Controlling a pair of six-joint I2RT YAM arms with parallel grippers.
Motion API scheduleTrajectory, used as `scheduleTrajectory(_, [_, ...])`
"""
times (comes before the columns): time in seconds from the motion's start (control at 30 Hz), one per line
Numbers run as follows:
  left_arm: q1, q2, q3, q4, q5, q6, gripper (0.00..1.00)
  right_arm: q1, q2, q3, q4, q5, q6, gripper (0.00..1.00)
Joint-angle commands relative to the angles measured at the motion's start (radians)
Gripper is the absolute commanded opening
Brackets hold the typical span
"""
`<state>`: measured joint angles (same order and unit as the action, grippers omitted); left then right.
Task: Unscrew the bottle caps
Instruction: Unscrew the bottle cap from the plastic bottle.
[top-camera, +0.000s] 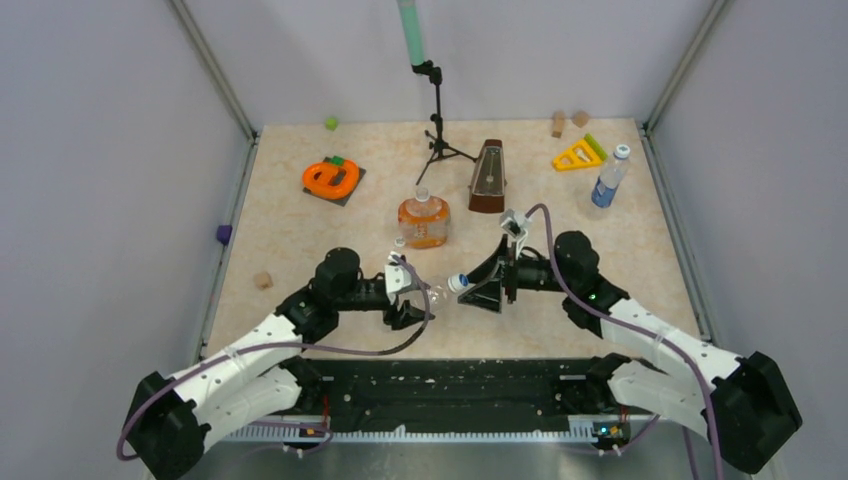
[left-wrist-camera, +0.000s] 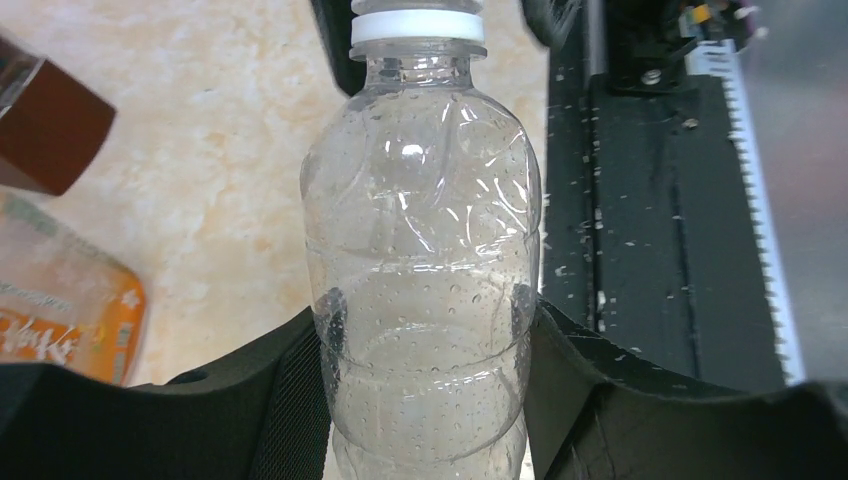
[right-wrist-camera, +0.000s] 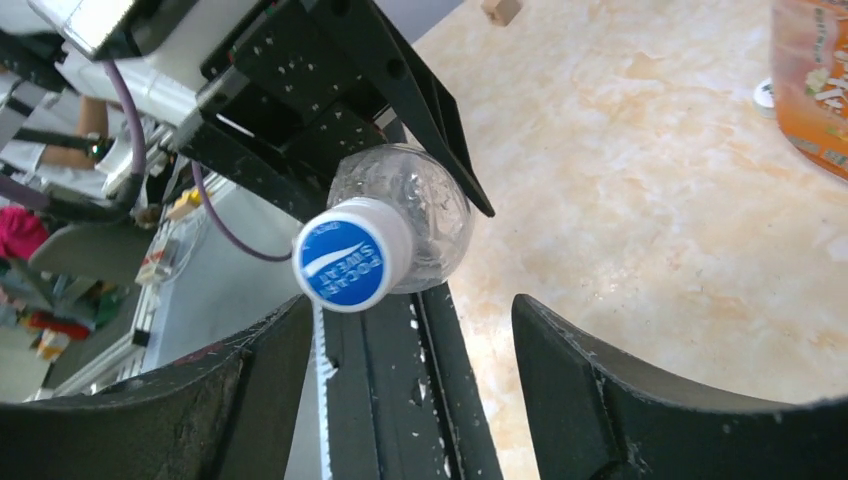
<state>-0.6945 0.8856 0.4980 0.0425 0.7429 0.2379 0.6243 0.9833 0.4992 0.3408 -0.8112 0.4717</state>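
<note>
Lying horizontal at lower centre of the top view, the clear bottle is clamped in the left gripper, its blue cap pointing rightward between the right gripper's spread jaws. Beyond lies the beige marbled table, with grey walls around it.

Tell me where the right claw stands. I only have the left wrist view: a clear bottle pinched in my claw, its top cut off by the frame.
Observer: The right claw is open, its jaws wide apart, one on each side of the blue cap, not closed on it.
Operator: Confirm the cap is on the bottle.
Observer: It sits on the neck of the clear bottle; the right wrist view looks at it end on.
Operator: Report the other bottles.
Observer: From above, the labelled bottle stands upright at the far right with its white cap on.
</note>
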Motion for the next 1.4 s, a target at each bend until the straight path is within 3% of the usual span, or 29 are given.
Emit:
scheduleTrajectory(0.0, [-0.007,-0.041,-0.058,0.11,-0.124,0.067,0.0,0.011,-0.067,-0.025,0.078,0.115,0.097,0.72])
scheduleTrajectory(0.13, [-0.016,-0.084,-0.086,0.132,-0.227,0.074,0.0,0.011,-0.104,-0.031,0.048,0.178,0.149,0.73])
scheduleTrajectory(0.27, [-0.059,-0.134,-0.124,0.15,-0.335,0.126,0.0,0.012,-0.156,-0.049,-0.035,0.426,0.362,0.73])
scheduleTrajectory(0.4, [-0.138,-0.165,-0.152,0.164,-0.488,0.187,0.0,0.014,-0.181,-0.218,0.311,0.433,0.608,0.7])
scheduleTrajectory(0.43, [-0.165,-0.166,-0.154,0.166,-0.524,0.197,0.0,0.014,-0.182,-0.217,0.325,0.428,0.609,0.7])
scheduleTrajectory(0.57, [-0.253,-0.144,-0.151,0.178,-0.654,0.224,0.0,0.044,-0.176,-0.117,0.084,0.45,0.529,0.7])
scheduleTrajectory(0.77, [-0.278,-0.093,-0.125,0.172,-0.691,0.228,0.0,0.081,-0.161,-0.164,0.246,0.432,0.564,0.71])
scheduleTrajectory(1.07, [-0.28,-0.078,-0.091,0.114,-0.707,0.318,0.0,0.086,-0.118,-0.137,0.149,0.449,0.546,0.7])
scheduleTrajectory(1.37, [-0.279,-0.056,-0.073,0.077,-0.687,0.368,0.0,0.086,-0.077,-0.145,0.196,0.427,0.566,0.64])
